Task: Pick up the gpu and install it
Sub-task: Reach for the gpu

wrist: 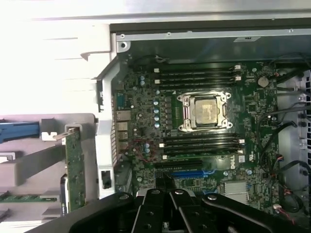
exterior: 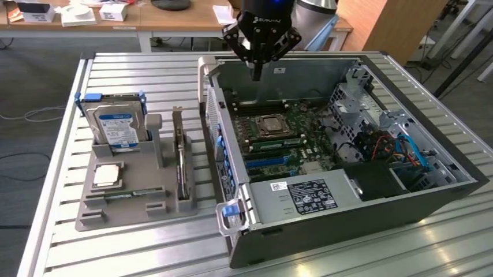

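Observation:
The gpu point(exterior: 180, 157) is a thin dark green card standing on edge in a slot of the grey holder point(exterior: 127, 199), to the exterior view's left of the open computer case point(exterior: 324, 231). The wrist view shows the gpu point(wrist: 74, 171) with its metal bracket at one end. My gripper point(exterior: 257, 70) hangs above the far end of the case, over the motherboard point(exterior: 281, 135), well away from the gpu. Its fingers are shut together with nothing between them. In the wrist view my gripper point(wrist: 167, 199) sits over the motherboard point(wrist: 141, 111) near a blue card slot point(wrist: 192, 172).
A silver hard drive point(exterior: 117, 126) with a blue-white label stands in the holder, with a processor point(exterior: 108, 174) and a memory stick point(exterior: 133, 195) lying in front. The case's side wall point(exterior: 209, 115) rises between holder and motherboard. Cables and a drive cage point(exterior: 389, 144) fill the case's right.

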{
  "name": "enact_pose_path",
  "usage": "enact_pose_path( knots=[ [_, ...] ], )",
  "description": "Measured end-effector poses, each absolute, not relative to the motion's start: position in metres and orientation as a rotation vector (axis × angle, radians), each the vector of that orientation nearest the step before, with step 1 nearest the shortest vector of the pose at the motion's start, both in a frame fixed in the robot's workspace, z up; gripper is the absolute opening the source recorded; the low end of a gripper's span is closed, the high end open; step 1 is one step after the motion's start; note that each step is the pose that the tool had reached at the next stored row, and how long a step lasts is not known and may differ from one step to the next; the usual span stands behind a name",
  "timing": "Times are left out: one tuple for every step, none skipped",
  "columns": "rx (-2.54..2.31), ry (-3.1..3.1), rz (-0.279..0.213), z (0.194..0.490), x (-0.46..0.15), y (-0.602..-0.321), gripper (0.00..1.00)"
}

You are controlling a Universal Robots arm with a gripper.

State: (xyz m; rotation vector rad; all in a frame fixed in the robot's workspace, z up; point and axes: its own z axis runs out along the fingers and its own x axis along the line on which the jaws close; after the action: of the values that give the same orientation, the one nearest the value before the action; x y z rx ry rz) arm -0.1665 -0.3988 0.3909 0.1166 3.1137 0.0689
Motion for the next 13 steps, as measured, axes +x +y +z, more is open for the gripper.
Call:
enact_pose_path(
  knots=[
    [0.116,3.114,0.069,0.391,-0.170,-0.399,0.11],
    [0.116,3.114,0.069,0.391,-0.174,-0.399,0.11],
    [0.117,3.114,0.069,0.390,-0.178,-0.399,0.11],
    [0.117,3.114,0.069,0.390,-0.182,-0.399,0.11],
    [0.117,3.114,0.069,0.390,-0.187,-0.399,0.11],
    [0.116,3.114,0.069,0.390,-0.191,-0.399,0.11],
    [0.117,3.114,0.069,0.389,-0.195,-0.399,0.11],
    [0.117,3.114,0.069,0.389,-0.199,-0.399,0.11],
    [0.117,3.114,0.069,0.389,-0.203,-0.399,0.11],
    [0.116,3.114,0.069,0.389,-0.207,-0.399,0.11],
    [0.116,3.114,0.069,0.389,-0.211,-0.399,0.11],
    [0.117,3.114,0.069,0.389,-0.215,-0.399,0.11],
    [0.117,3.114,0.069,0.388,-0.220,-0.399,0.11]
  ],
)
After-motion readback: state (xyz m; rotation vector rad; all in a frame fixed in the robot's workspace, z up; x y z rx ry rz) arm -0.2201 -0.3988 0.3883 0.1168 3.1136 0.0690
